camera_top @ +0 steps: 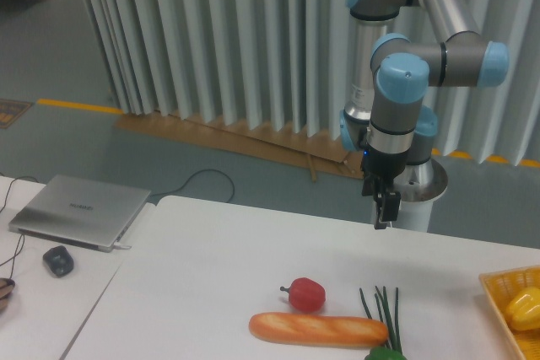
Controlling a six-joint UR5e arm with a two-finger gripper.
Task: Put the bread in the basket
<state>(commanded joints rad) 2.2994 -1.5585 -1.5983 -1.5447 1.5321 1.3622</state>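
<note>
Camera view: white bench (219, 267) fills the lower frame, UR5e arm (439, 40) upper right with its tool (386, 208) hanging above the bench's far edge, well apart from everything on it. Tool is seen nearly edge-on and small, fingers look close together, but I cannot tell for sure if they are shut or parted; nothing is held in it. Task judged not started: the bread (319, 329) lies flat on the bench near the front edge, untouched, and the basket (506, 309) sits at the far right, cut off by the frame edge, well apart from the loaf. Basket already holds a yellow pepper-like item (525, 308). Left to do: reach down, grasp, lift, carry right, drop in basket. Bread's long axis runs roughly left-right across the frame, almost level, right end a touch lower; tapered ends point toward the left side and toward the basket side. Red pepper (306, 293) sits just behind the loaf, near its middle. Green stalks (385, 314) lie at the loaf's right end, touching or overlapping it.
</note>
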